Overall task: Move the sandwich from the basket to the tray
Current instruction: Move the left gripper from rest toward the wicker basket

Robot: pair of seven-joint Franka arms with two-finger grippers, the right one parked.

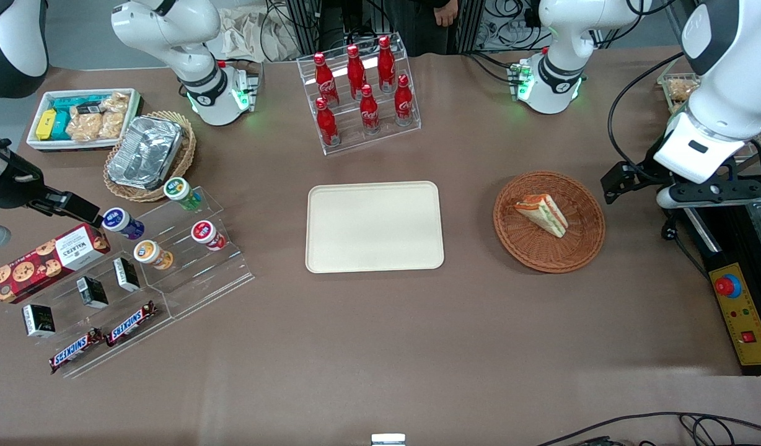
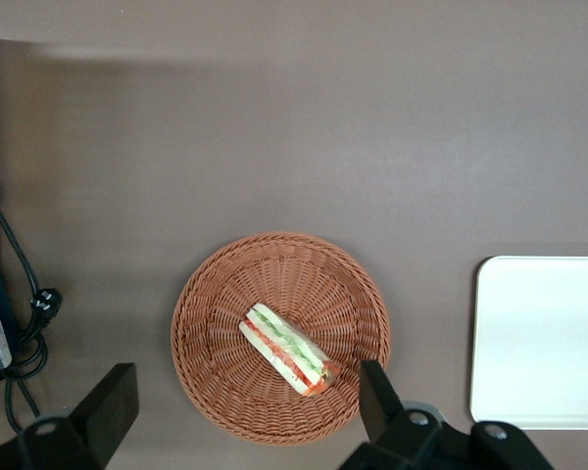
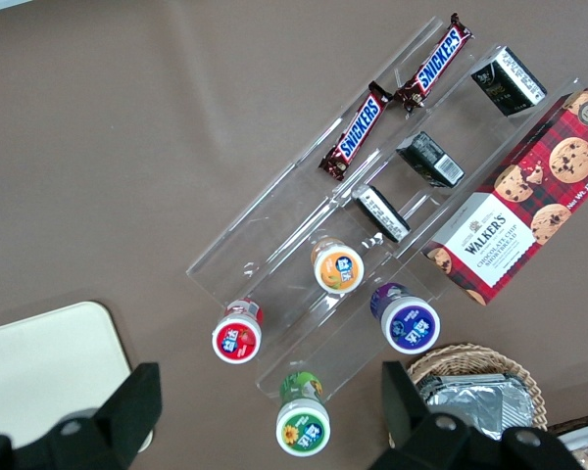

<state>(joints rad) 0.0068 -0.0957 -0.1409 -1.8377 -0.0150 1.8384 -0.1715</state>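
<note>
Sandwich [image 2: 287,349] lies in the basket [image 2: 216,294]; bare tabletop [image 1: 467,217] separates it from the tray [image 1: 374,227]. End effector [image 2: 245,416] hovers above, fingers [image 2: 377,392] wide.

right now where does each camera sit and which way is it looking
Front view: high up, facing the robots across the table; both arms show; the gripper hangs beside the basket, toward the working arm's end.
Left wrist view: on the working arm's wrist, looking straight down on basket, sandwich and part of the tray; both open fingers show.
Right wrist view: on the parked arm's wrist, looking down on the snack rack; its own fingers show.
Shared: front and left wrist views both show basket, sandwich, tray.
</note>
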